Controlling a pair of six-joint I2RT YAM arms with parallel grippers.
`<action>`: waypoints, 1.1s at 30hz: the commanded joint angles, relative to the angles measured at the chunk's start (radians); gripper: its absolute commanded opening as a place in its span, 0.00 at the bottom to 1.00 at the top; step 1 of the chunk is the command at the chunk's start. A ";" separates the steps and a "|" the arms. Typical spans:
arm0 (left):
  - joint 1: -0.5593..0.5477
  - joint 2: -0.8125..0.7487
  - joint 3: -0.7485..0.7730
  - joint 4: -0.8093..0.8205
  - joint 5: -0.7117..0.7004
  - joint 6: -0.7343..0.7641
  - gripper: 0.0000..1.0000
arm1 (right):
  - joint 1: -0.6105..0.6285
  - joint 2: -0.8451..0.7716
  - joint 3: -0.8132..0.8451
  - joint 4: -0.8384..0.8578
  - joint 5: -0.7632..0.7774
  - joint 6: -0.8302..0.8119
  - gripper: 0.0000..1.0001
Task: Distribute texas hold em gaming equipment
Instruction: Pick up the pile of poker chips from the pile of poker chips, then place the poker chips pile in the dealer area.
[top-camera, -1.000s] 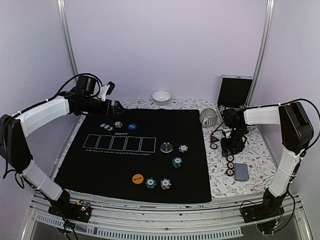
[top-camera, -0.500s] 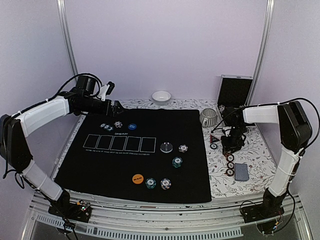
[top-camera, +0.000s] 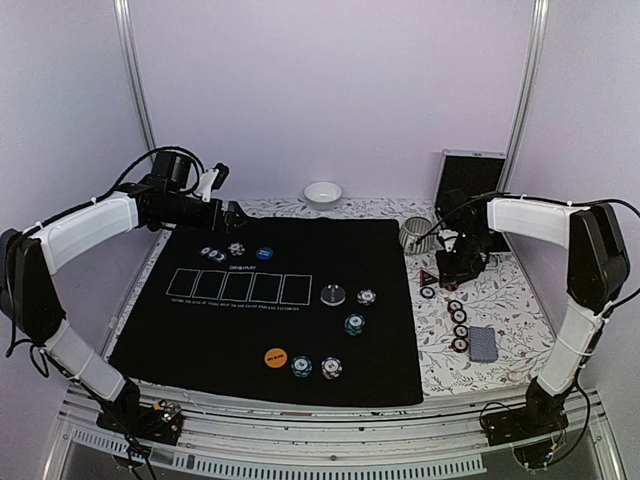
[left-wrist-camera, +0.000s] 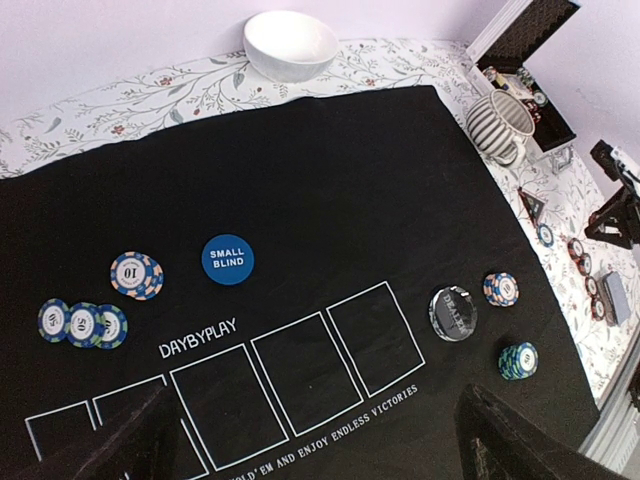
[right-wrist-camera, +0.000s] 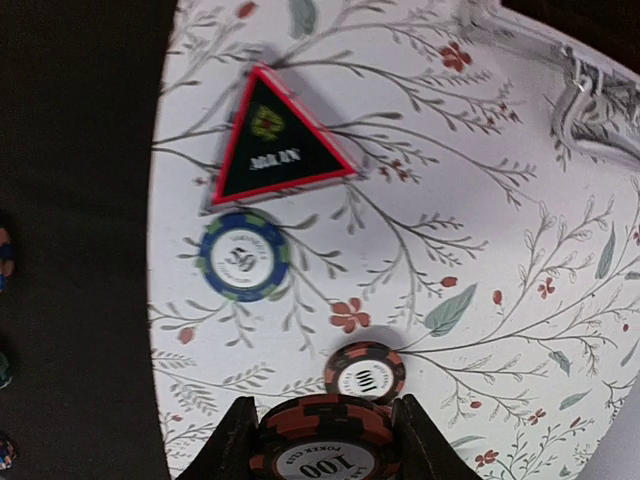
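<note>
Red-and-black edge stripes mark the 100 chip (right-wrist-camera: 325, 440) that our right gripper (top-camera: 462, 266) clamps between its two fingers; we cannot tell whether more chips are stacked under it. It hangs over the floral tablecloth (right-wrist-camera: 520, 330) just right of the black felt mat (top-camera: 250, 340), above a second 100 chip (right-wrist-camera: 365, 372) lying flat, with the blue 50 chip (right-wrist-camera: 243, 256) and the red triangular marker (right-wrist-camera: 272, 140) close by. To do this carry well, we judge that we should keep the squeeze even and the chip level, pass clear of the ribbed mug (top-camera: 418, 233), travel left over the mat, and lower it flat before letting go. Our left gripper (left-wrist-camera: 310, 450) hovers over the mat's far left with its fingers spread and nothing between them. Compared with half a second ago, the right gripper is farther from the chip row (top-camera: 460, 325) and closer to the mug; the left arm has not moved.
</note>
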 joint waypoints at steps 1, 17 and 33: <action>0.014 -0.009 -0.016 0.015 0.016 -0.003 0.98 | 0.134 -0.035 0.067 -0.012 -0.060 -0.020 0.04; 0.016 -0.010 -0.016 0.015 0.021 -0.002 0.98 | 0.412 0.269 0.202 0.013 -0.051 -0.012 0.06; 0.019 -0.004 -0.017 0.015 0.026 -0.004 0.98 | 0.422 0.194 0.212 -0.026 -0.008 0.001 0.79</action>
